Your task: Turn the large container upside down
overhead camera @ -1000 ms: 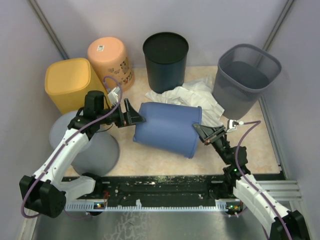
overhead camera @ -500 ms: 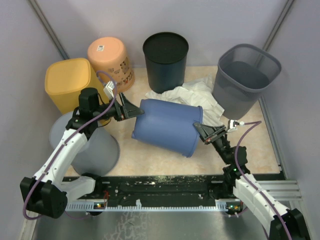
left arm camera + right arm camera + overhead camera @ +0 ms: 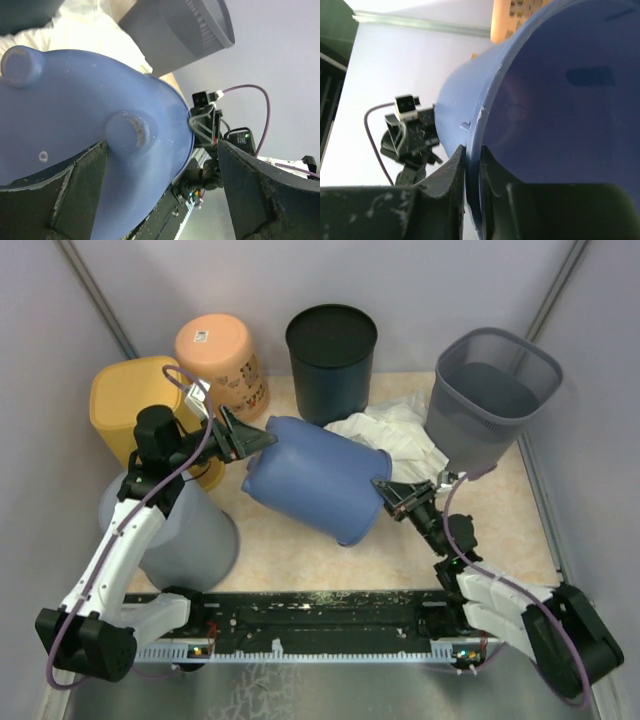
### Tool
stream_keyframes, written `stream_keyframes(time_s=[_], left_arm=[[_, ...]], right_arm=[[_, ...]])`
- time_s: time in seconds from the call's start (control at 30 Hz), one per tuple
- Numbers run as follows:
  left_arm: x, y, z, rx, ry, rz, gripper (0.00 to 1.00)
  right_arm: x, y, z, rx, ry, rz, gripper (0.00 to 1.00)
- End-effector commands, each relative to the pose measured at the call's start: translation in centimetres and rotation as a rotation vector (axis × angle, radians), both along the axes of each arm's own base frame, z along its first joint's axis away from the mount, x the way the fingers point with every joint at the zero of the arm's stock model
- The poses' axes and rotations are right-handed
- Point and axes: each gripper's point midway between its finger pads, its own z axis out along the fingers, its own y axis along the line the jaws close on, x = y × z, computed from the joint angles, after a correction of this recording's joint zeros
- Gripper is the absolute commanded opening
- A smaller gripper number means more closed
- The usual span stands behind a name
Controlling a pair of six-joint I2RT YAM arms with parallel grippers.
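Observation:
The large blue container lies on its side at mid-floor, base to the left, open mouth to the lower right. My left gripper is open, its wide-spread fingers at the base; in the left wrist view the base with its round feet fills the space between the fingers. My right gripper is shut on the container's rim; the right wrist view shows the rim pinched between both fingers of that gripper.
A yellow bin and an upside-down orange bin stand at the back left. A dark bin and a grey mesh bin stand at the back. A grey upturned bin is under my left arm. A white cloth lies behind the container.
My left gripper has moved back and to the left with the container's base. My right gripper has moved left with the rim. The container has swung and tilted.

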Motion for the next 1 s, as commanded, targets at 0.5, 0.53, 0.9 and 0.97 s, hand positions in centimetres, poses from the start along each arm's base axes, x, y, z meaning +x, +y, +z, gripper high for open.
stream_keyframes(time_s=[0.5, 0.53, 0.9, 0.97], left_arm=[[-3.5, -2.0, 4.0, -0.075, -0.059, -0.18, 0.92], [-3.5, -2.0, 4.2, -0.074, -0.064, -0.178, 0.92], [-3.6, -1.9, 4.6, -0.067, -0.074, -0.179, 0.92], [-3.6, -1.9, 4.5, -0.066, -0.073, -0.18, 0.92]], right_arm=[[-2.9, 6.5, -5.2, 0.024, 0.098, 0.259, 0.24], [-3.1, 6.5, -5.4, 0.034, 0.099, 0.269, 0.23], [-4.1, 7.3, -9.3, -0.036, 0.199, 0.317, 0.33], [-3.9, 7.4, -9.8, -0.04, 0.214, 0.316, 0.35]])
